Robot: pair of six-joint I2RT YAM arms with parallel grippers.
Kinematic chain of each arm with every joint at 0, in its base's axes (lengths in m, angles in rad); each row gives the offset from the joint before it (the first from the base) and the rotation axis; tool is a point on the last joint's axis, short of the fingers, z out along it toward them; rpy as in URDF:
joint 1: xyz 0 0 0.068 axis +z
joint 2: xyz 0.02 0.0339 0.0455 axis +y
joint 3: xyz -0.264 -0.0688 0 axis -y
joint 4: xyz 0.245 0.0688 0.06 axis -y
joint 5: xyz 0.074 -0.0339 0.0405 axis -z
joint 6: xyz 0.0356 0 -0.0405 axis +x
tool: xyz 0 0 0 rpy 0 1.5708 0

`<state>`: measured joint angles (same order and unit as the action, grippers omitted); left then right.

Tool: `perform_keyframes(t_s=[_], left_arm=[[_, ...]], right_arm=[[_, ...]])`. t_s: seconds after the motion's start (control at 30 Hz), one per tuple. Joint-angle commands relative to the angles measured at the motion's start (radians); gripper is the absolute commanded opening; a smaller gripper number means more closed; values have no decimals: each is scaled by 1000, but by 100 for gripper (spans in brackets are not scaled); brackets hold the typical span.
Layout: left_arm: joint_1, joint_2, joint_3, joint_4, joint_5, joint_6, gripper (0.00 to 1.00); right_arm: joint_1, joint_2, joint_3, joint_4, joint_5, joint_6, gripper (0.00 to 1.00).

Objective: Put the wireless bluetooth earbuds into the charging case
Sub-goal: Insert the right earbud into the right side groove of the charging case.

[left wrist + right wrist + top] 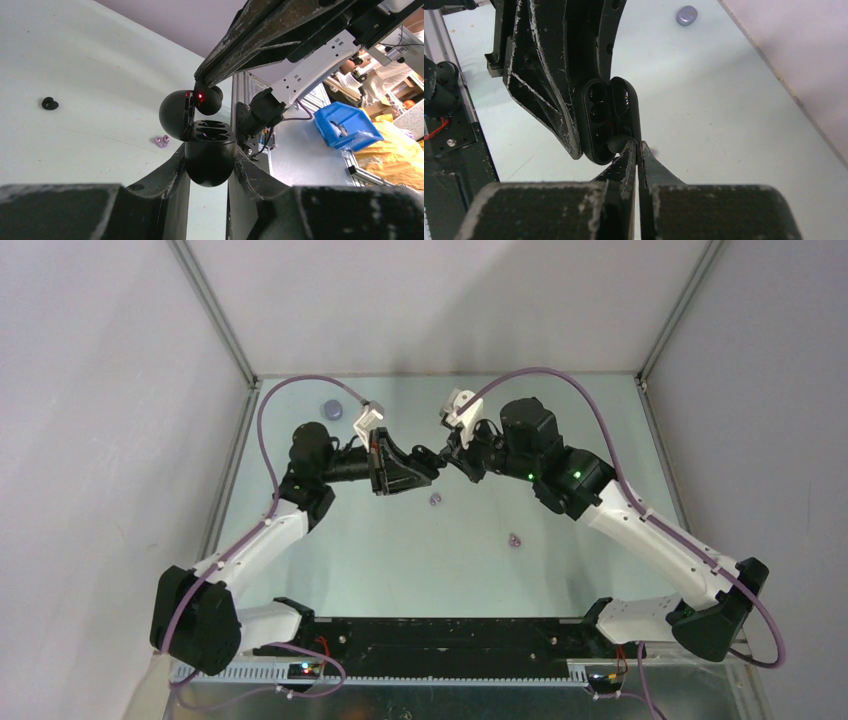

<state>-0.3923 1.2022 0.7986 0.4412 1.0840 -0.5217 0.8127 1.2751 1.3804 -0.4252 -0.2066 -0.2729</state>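
On my feed the pale green table (450,575) fills the floor of the cell. The left arm (255,545) and right arm (650,530) reach in and meet nose to nose above its far middle.

The left gripper (210,150) has its fingers part-way apart and clamped on the rounded body of the black charging case (209,170), held clear of the table. The case's open face with its sockets points up at the other gripper. Its lid (175,114) is swung back to one side. From the right wrist, body and lid show as two long ovals side by side, with their long axis running away from that camera.

The right gripper (638,147) is pinched tight on a black earbud (209,98) glowing red. The bud sits just above the sockets and against the lid's edge.

A lilac-grey pebble-shaped object (331,408) lies near the far left corner.

Two lilac earbuds (436,500) (515,539) lie loose on the table, well apart. A second black earbud (49,103) also lies there.
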Motion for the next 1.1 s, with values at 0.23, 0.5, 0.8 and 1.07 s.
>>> perform_keyframes(t_s=[0.23,0.5,0.8,1.07], left_arm=[[4,-10,2,41,15,-35,0],[4,-7,4,45,23,-38,0],[4,-6,2,56,27,-42,0],[4,-11,5,60,33,-44,0]], right_arm=[[33,-25,-1,51,70,-40,1],[56,-15,-2,55,83,-51,1],[91,8,-3,61,105,-67,1],[101,15,-7,51,86,-87,0]])
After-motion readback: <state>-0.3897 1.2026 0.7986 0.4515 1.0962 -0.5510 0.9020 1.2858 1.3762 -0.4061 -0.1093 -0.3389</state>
